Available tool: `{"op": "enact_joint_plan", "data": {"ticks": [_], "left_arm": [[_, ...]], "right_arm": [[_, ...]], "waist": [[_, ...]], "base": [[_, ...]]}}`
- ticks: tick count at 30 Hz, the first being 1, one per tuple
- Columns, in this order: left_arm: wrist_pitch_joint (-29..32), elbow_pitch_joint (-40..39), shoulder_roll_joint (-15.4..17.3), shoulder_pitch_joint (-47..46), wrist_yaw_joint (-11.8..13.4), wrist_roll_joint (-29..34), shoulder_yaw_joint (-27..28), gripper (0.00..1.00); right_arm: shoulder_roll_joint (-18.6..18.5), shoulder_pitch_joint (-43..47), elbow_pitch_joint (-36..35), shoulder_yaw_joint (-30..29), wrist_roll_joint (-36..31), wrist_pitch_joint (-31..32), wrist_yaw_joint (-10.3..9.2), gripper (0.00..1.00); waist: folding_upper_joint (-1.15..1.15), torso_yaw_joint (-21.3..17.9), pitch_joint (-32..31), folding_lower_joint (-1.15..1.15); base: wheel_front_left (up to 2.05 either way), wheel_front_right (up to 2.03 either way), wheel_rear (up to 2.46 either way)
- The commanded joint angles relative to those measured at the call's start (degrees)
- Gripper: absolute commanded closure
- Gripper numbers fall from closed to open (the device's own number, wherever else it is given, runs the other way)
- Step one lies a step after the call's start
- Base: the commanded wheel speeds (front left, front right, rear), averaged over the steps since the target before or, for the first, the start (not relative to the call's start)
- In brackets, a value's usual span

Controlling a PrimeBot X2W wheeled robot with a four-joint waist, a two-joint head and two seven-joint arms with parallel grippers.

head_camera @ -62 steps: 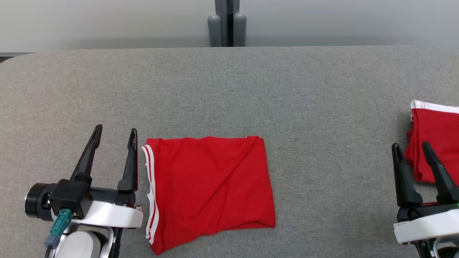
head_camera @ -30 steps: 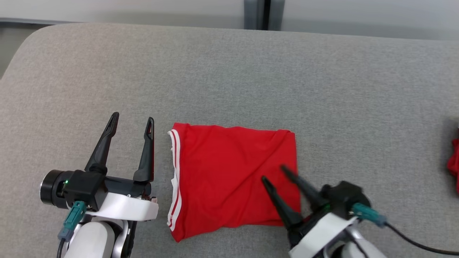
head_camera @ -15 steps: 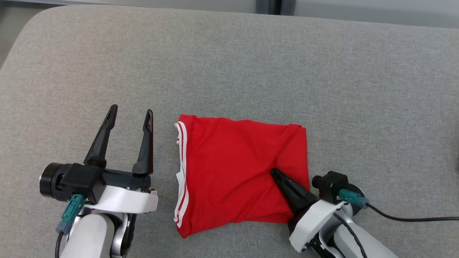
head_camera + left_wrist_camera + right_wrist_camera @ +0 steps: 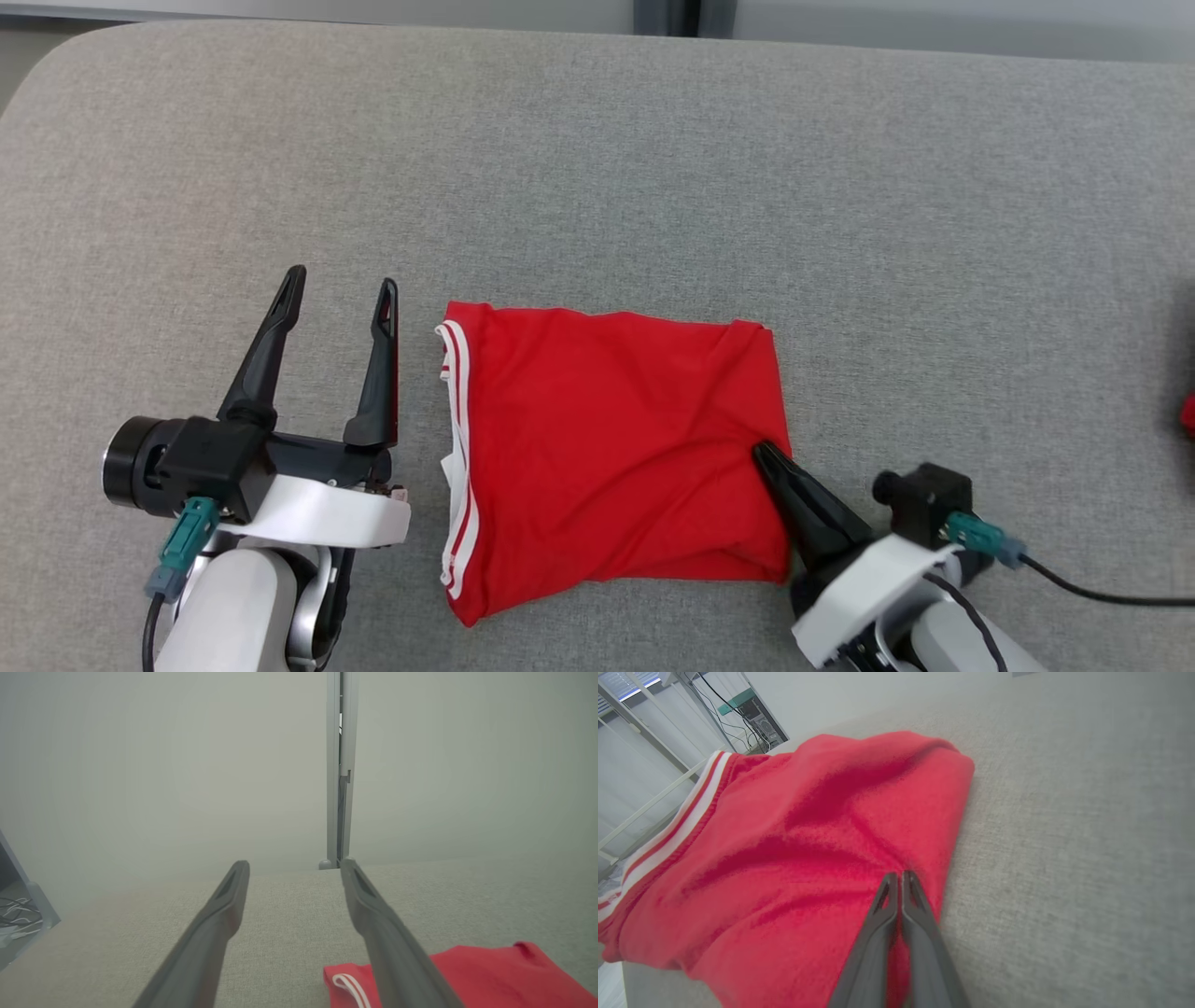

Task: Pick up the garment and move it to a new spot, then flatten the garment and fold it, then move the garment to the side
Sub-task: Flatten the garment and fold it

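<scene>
The garment (image 4: 607, 439) is red with white stripes along its left edge. It lies folded into a rough rectangle on the grey padded surface (image 4: 597, 168). My right gripper (image 4: 758, 450) comes in from the lower right. Its fingers are shut together on the cloth close to the garment's right edge. In the right wrist view the closed tips of the right gripper (image 4: 896, 875) press into a wrinkle of the garment (image 4: 784, 835). My left gripper (image 4: 341, 280) stands open just left of the striped edge, apart from it. The left wrist view shows that left gripper (image 4: 294, 864) with nothing between its fingers and the garment (image 4: 490, 975) at lower right.
A bit of another red cloth (image 4: 1188, 415) shows at the far right edge. The grey surface stretches wide behind and to the right of the garment. A pale wall with a vertical post (image 4: 340, 765) stands beyond the far edge.
My right gripper came in from the far right, closed on the garment, then shifted towards its right edge. The head camera moved. The left gripper stayed open beside the striped edge.
</scene>
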Motion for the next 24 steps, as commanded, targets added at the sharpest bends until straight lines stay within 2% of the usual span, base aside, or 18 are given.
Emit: {"op": "enact_joint_plan", "data": {"ticks": [1,8,13,16,17,24], "left_arm": [[-0.3,0.1,0.1,-0.5,-0.3,0.1,0.2,0.0],[-0.3,0.3,0.5,-0.3,-0.4,0.1,0.5,0.0],[-0.3,0.1,0.8,0.3,-0.2,0.1,0.8,0.0],[-0.3,-0.4,1.1,0.8,0.0,0.2,1.0,0.0],[-0.3,-0.8,1.2,1.0,0.2,0.2,1.2,0.0],[-0.2,-2.5,1.7,2.0,1.1,0.6,1.7,0.0]], "right_arm": [[-3.2,5.0,3.2,-1.0,1.0,0.8,-0.77,1.0],[-3.8,11.2,-3.1,-1.3,0.1,2.3,-0.66,1.0],[-4.1,13.0,-12.3,-4.6,-1.4,1.5,-0.56,1.0],[-4.2,13.9,-19.8,-7.5,-2.9,1.2,-0.42,1.0],[-4.6,15.0,-24.3,-10.2,-4.2,1.3,-0.42,1.0],[-3.0,16.0,-37.1,-20.8,-8.4,3.5,-0.42,1.0]], "waist": [[0.0,-0.2,-0.1,0.0],[0.0,-1.2,-0.6,0.0],[0.0,-2.0,-1.2,0.0],[0.0,-2.6,-1.9,0.0],[0.0,-3.0,-2.4,0.0],[0.0,-4.6,-4.1,0.0]], "base": [[0.0,0.0,0.0],[0.0,0.0,0.0],[0.0,0.0,0.0],[0.0,0.0,0.0],[0.0,0.0,0.0],[0.0,0.0,0.0]]}}
